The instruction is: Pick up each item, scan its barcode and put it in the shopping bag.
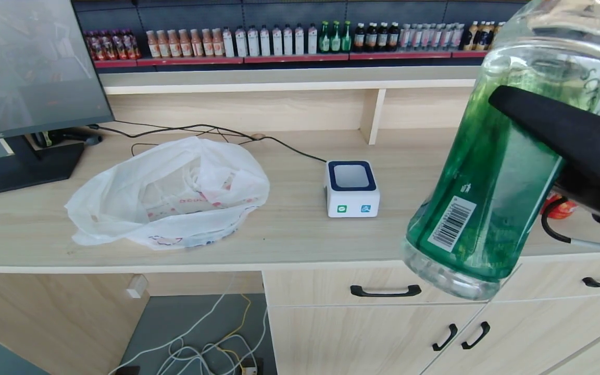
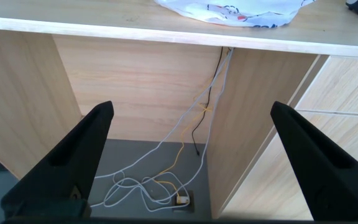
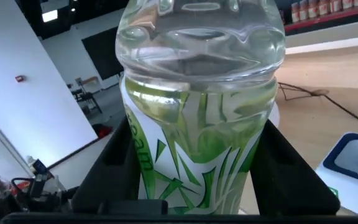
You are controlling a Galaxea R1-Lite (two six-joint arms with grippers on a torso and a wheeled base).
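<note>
My right jaws are clamped across the middle of the green bottle, one finger lying over its label, and I hold it raised off the counter and tilted, base lowest. It hangs to the right of the barcode scanner, near it but not over it. I judge the tilt is there to present the barcode, which sits low on the label. At present that strip faces back towards my head rather than down at the scanner's window, so the scan looks not yet done. The shopping bag lies slumped and open-mouthed on the counter, on the scanner's far side from the bottle, ready to receive it.

My left jaws are spread wide with nothing between them, parked low in front of the open bay under the counter, out of the way.

The head view gives me the barcode and the spacing of bottle, scanner and bag. The right wrist view shows both fingers flanking the bottle's label. The left wrist view adds the loose cables on the floor beneath the counter, and the bag's underside at the counter's edge.
</note>
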